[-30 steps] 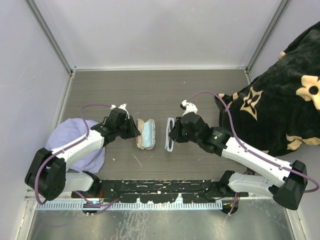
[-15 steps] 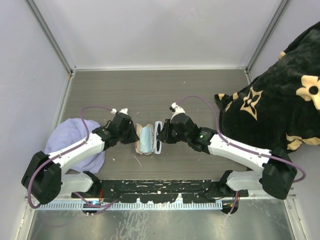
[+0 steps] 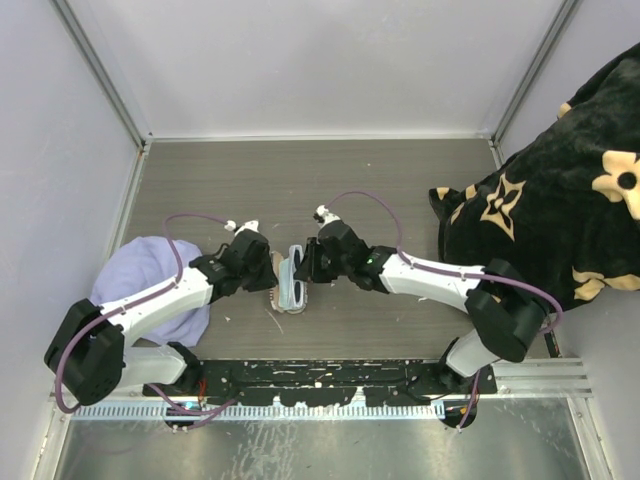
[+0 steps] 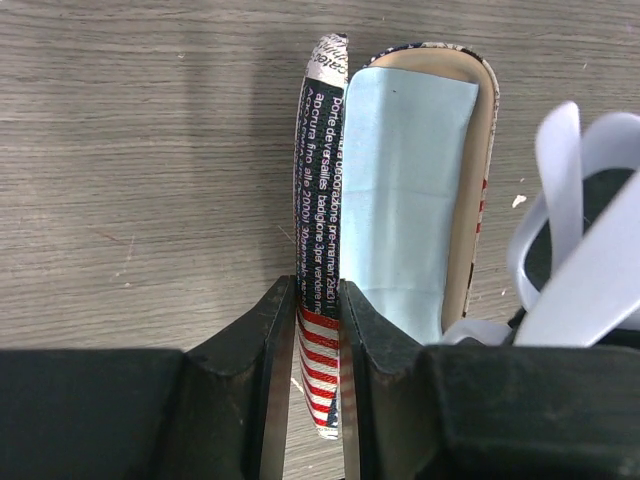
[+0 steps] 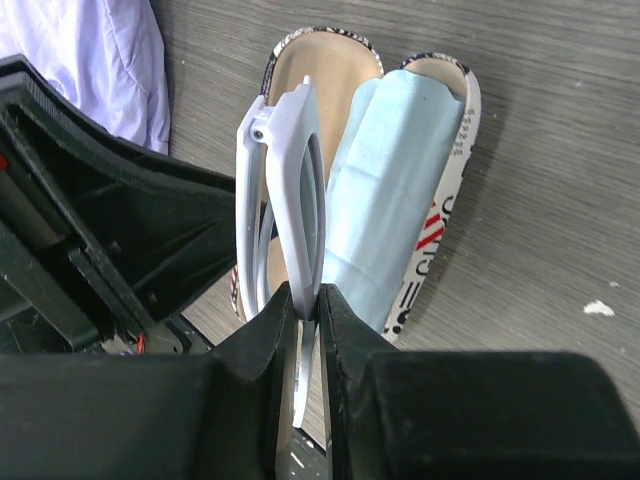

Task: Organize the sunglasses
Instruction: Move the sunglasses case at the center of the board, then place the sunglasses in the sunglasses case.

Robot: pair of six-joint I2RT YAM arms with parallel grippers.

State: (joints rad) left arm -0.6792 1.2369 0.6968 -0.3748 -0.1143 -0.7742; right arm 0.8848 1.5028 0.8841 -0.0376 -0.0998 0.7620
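Right gripper (image 5: 305,300) is clamping down on the small white plastic-framed sunglasses with dark lenses (image 5: 298,180), dangling them right above the open oblong flag-patterned soft case (image 4: 320,200). Left gripper (image 4: 318,310) is pinching the case's upright flap from the 9 o'clock side and propping it open, while the right arm is reaching in from 3 o'clock. A light blue square cloth (image 4: 400,190) is lying inside the case. I'm guessing we're most of the way there: glasses grabbed and case open, but they're not seated yet and closing is left. Can't tell if the frame is touching the lining.
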